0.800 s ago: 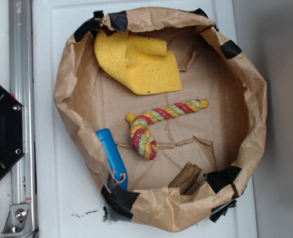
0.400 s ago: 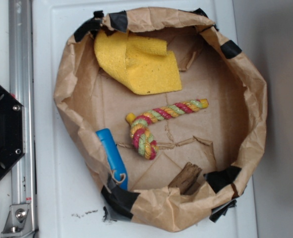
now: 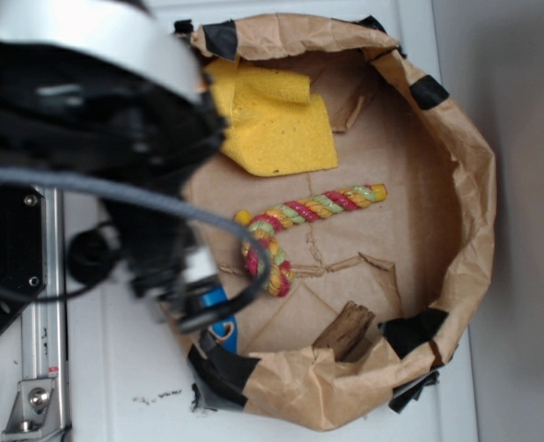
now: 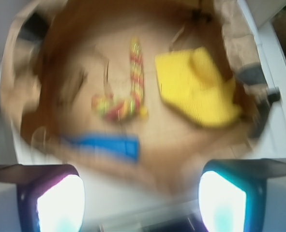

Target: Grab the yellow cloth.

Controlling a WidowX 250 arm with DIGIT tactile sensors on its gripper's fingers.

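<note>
The yellow cloth (image 3: 276,124) lies inside the brown paper basket (image 3: 469,184), against its far rim, with 1 edge folded over on itself. A braided rope toy (image 3: 290,230) lies mid-floor, apart from the cloth, and a blue object (image 4: 101,145) rests against the near wall.

The gripper (image 4: 140,203) holds nothing. Its 2 fingers stand wide apart at the bottom of the wrist view, well short of the cloth and above the basket's near rim.

Judgement: the step in hand is the approach. To do it well, the tool should travel across the basket toward the far rim, keep clear of the rope toy, and come down over the raised fold, where the fabric offers bulk to pinch. Descending too near the paper wall risks catching the rim instead.

The exterior view shows the arm (image 3: 97,120) covering the basket's left side and part of the cloth, but not the fingers. The wrist view, though blurred, shows the whole cloth and the open fingers.
</note>
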